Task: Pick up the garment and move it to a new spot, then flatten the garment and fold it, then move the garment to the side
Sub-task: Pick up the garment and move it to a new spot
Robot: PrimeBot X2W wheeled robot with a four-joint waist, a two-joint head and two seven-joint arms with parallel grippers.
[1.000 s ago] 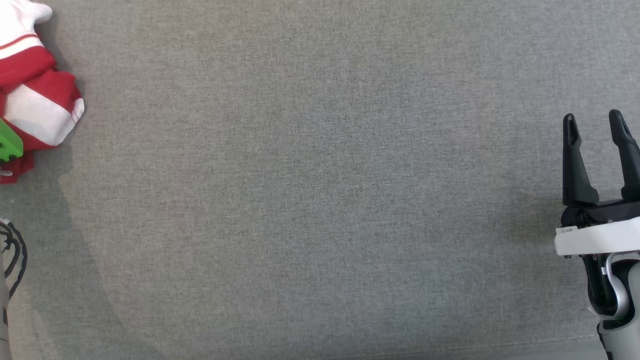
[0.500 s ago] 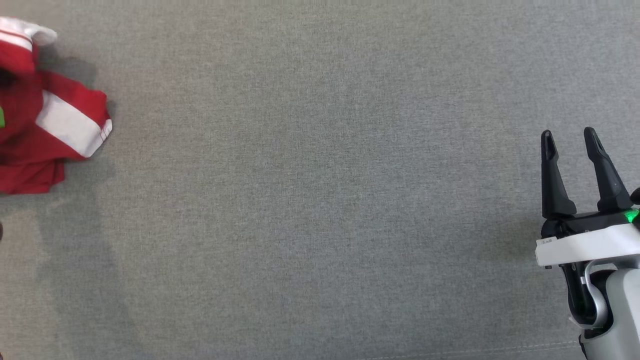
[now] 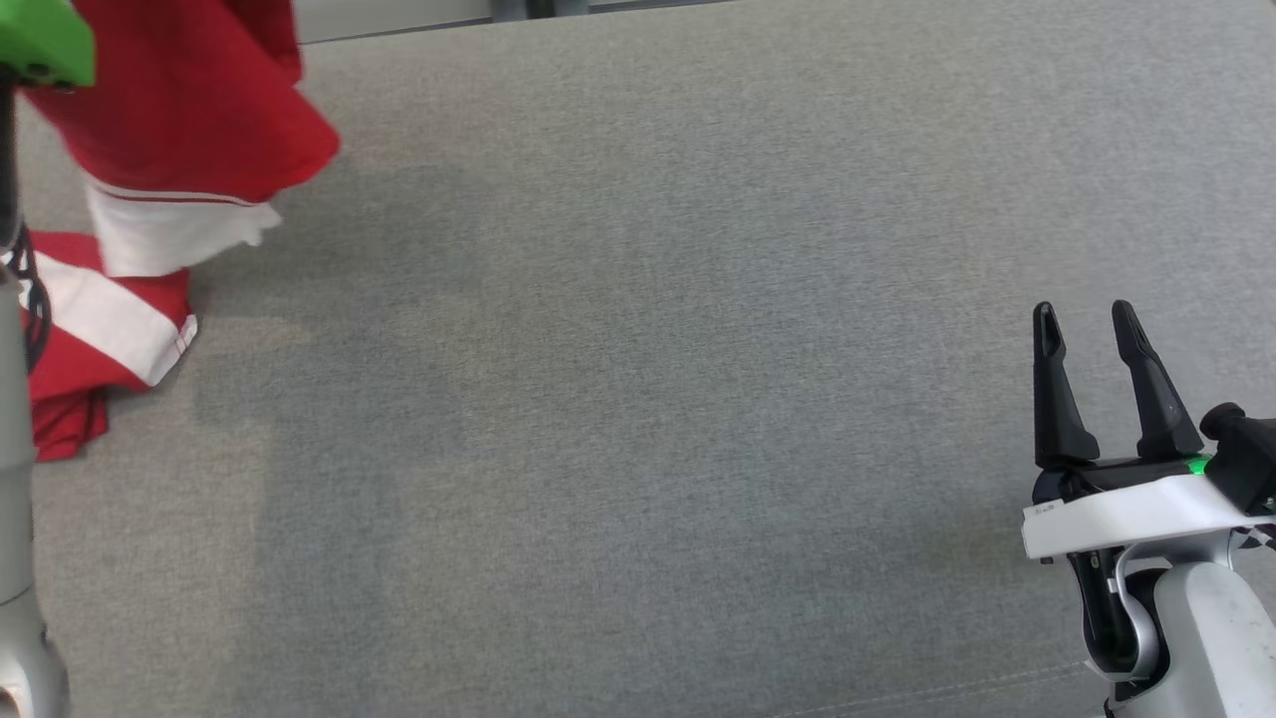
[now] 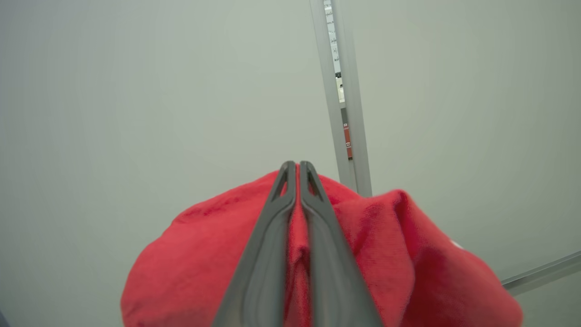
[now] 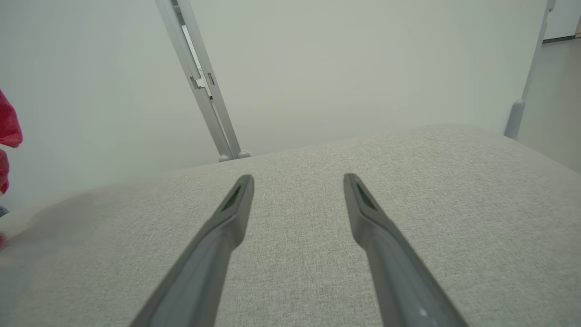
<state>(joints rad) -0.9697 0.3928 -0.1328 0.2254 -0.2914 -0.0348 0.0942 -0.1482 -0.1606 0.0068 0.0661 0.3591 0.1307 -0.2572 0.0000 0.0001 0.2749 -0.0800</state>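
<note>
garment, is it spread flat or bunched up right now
Bunched, not spread: the garment hangs in folds from the shut jaws of the left gripper, its lower end in the air above the grey surface.

Two arms, two-finger grippers: one clamped, one spread.
Item 1, left gripper point(image 4: 298, 165): long dark fingers point(image 4: 268, 245) pressed together along their length, tips meeting, a fold of the red garment point(image 4: 204, 254) pinched between them; green wrist piece point(image 3: 40, 40) at the head view's upper left corner, pale left forearm point(image 3: 12, 519) running up that view's left edge. Item 2, right gripper point(image 3: 1083, 317): fingers well apart, holding nothing, pointing up the head view at lower right; white wrist band point(image 3: 1126, 514) behind them, grey right forearm point(image 3: 1211, 628) below.
</note>
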